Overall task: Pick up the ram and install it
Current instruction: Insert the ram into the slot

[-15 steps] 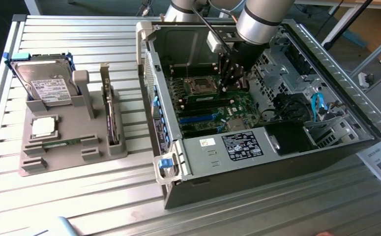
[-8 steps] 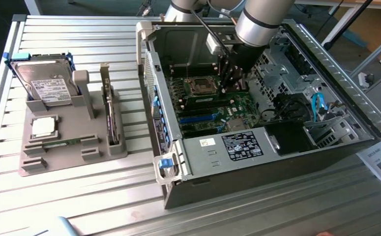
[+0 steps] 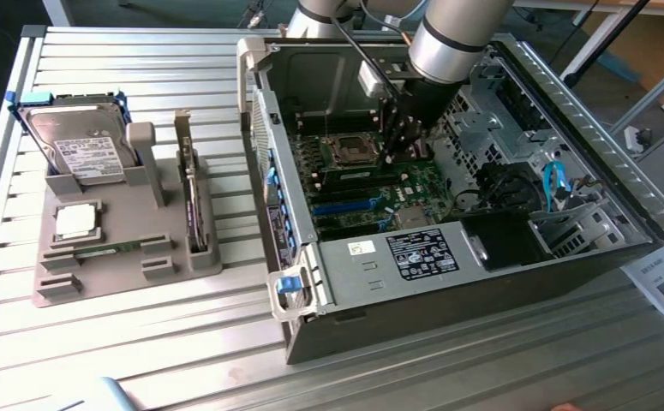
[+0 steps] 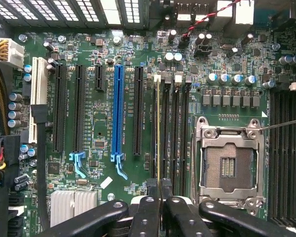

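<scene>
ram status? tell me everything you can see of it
The ram appears edge-on in the wrist view: a long, very thin strip with a yellowish edge, its faces and chips hidden. It lies straight, parallel to the black memory slots beside the empty CPU socket, over the slot farthest from that socket. One end is gripped between the end effector fingers. I cannot tell whether it is seated.

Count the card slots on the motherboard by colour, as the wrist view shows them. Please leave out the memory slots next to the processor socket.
Black card slots: 4
Blue card slot: 1
White card slot: 1
Total: 6
</scene>
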`<state>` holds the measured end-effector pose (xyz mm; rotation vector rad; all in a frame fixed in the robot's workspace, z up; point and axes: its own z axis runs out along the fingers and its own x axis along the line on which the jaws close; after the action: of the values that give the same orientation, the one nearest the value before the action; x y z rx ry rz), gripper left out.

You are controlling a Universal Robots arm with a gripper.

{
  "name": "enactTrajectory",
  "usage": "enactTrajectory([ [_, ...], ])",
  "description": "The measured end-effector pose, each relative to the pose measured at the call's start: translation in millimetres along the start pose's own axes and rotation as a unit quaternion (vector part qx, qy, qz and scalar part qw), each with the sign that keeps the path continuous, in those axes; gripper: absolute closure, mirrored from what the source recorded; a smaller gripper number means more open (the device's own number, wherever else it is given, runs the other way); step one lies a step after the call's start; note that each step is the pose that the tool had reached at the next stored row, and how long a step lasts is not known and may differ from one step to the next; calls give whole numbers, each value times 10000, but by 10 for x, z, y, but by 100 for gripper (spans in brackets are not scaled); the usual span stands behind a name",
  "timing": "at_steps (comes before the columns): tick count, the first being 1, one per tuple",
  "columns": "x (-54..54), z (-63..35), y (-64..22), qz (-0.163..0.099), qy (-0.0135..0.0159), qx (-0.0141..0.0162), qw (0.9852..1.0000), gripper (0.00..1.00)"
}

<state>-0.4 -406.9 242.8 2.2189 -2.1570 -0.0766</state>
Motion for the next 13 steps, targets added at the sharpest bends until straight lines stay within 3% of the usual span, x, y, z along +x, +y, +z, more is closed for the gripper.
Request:
enactTrajectory([
  [13, 19, -1, 0, 27, -13, 0, 10000, 88],
])
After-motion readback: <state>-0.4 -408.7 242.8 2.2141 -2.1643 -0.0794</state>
